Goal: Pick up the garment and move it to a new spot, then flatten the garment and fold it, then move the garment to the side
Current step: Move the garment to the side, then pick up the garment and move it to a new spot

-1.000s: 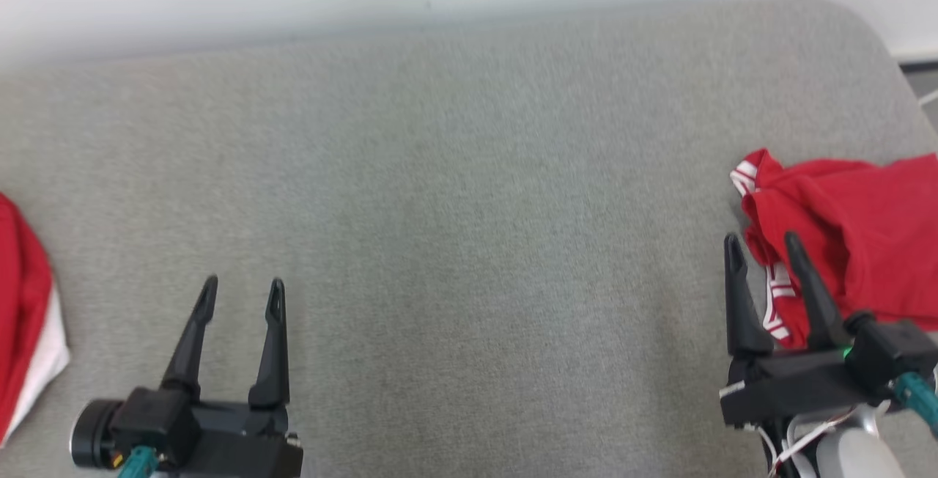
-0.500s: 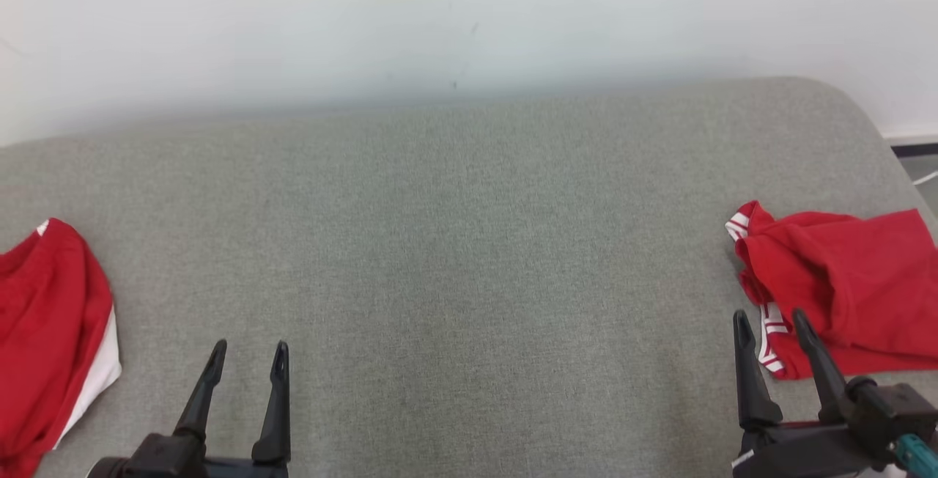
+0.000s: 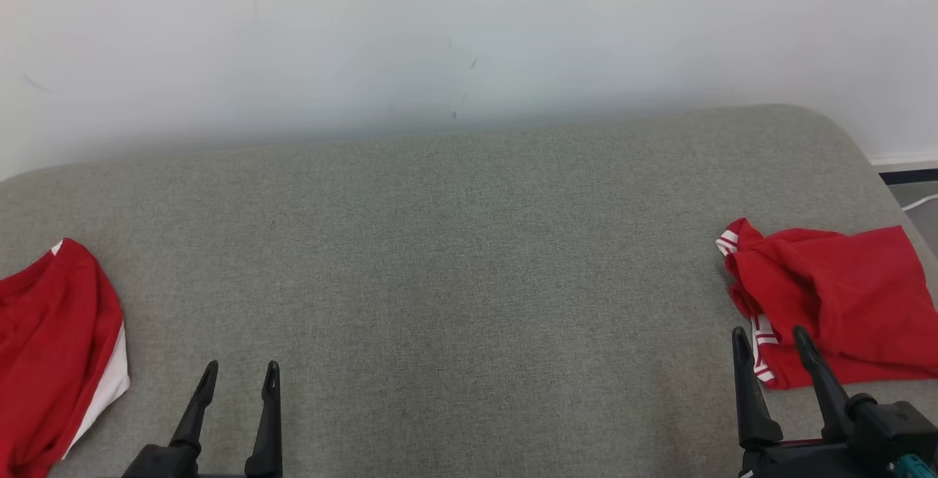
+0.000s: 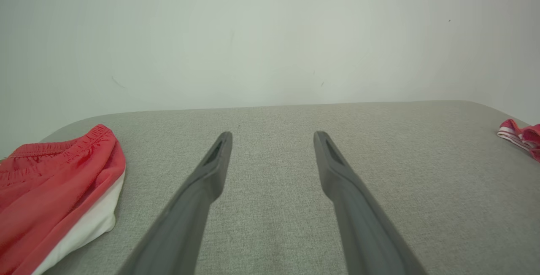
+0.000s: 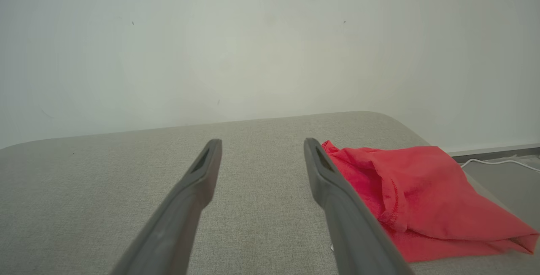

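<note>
Fingers (image 3: 196,408) spread with nothing between them, the left claw (image 3: 242,369) hangs low over the near edge of the grey fabric surface (image 3: 469,280). The right claw (image 3: 769,336) is likewise parted and empty, its tips at the white-striped hem of the crumpled red garment (image 3: 835,295); contact cannot be judged. That garment lies at the surface's right end. Red-and-white shorts (image 3: 51,346) lie well apart at the left end; a pale wall (image 3: 469,23) stands behind.

At 8 o'clock the left edge cuts off the red-and-white garment (image 3: 51,361). At 4 o'clock the crumpled red garment (image 3: 828,295) just passes the right edge; it is perhaps a shirt.
</note>
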Robot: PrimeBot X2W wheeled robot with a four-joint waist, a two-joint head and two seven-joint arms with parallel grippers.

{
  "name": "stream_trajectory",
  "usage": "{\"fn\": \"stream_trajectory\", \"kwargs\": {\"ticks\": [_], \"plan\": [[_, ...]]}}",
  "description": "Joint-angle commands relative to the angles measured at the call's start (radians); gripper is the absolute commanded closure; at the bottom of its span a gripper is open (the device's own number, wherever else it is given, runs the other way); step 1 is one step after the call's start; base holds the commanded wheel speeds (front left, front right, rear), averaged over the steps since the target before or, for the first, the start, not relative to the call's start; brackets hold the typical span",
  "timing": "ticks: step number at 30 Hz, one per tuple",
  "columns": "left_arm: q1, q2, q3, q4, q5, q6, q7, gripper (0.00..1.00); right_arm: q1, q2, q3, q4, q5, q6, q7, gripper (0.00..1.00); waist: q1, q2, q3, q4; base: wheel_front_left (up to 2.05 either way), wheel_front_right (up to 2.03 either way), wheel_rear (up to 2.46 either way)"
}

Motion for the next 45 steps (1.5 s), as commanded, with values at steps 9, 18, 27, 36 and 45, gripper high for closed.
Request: {"fn": "stream_trajectory", "kwargs": {"ticks": [9,18,27,36,45], "plan": [[0.009,0.006,0.002,0.000,-0.009,0.015,0.003,0.00,0.018,0.007,0.011,-0.016,0.002,-0.001,0.016,0.00,0.0001,0.0001,-0.002,0.000,0.00,0.00,0.00],[0.006,0.009,-0.002,0.000,-0.015,0.021,-0.002,0.00,0.021,0.008,0.012,-0.010,0.006,-0.001,0.023,0.00,0.0001,0.0001,-0.008,0.009,0.00,0.00,0.00],[-0.025,0.000,-0.004,0.002,-0.025,0.026,-0.009,0.00,0.024,-0.003,0.028,-0.029,0.006,-0.001,0.029,0.00,0.0001,0.0001,-0.004,0.125,0.00,0.00,0.00],[-0.013,-0.002,0.006,0.007,-0.037,0.035,-0.023,0.00,0.013,-0.016,0.084,-0.028,0.021,-0.001,0.033,0.00,0.0001,0.0001,-0.005,0.315,0.00,0.00,0.00],[-0.003,-0.006,0.011,0.003,-0.046,0.044,-0.027,0.00,-0.001,-0.018,0.120,-0.026,0.026,-0.001,0.036,0.00,0.0001,0.0001,0.003,0.434,0.00,0.00,0.00]]}}
